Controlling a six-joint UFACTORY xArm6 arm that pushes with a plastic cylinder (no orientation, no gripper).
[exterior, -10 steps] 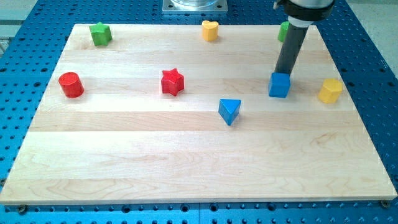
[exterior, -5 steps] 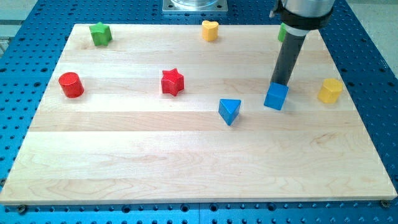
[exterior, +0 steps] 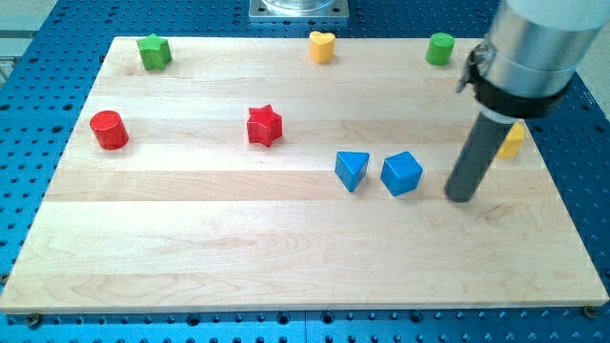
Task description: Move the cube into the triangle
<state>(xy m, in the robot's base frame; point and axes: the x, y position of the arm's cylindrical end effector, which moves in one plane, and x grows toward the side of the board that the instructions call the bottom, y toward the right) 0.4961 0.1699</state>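
Blue cube block: sits right of centre on the board, just beside the blue triangular block, a thin gap between them, not touching as far as we can tell.
Tip position: our tip is down on the wood to the view's right of the cube, near it but apart, slightly lower in the view.
Fingers: none on this rig, just a dark rod; it holds nothing, contact is push only.
Risk 1: tip line is a bit below the cube's centre; a straight leftward push would likely spin the cube or send it skidding above the triangle.
Risk 2: too much drive shoves both blocks on together, triangle sliding leftward.
Risk 3: cube stands corner-on to us, so a glancing hit may rotate it rather than translate it.
Surface: pale wooden board, smooth, low friction we judge; blue perforated table around it.
Room: clear lane leftward; red star block is well apart, yellow block partly hidden behind the rod.
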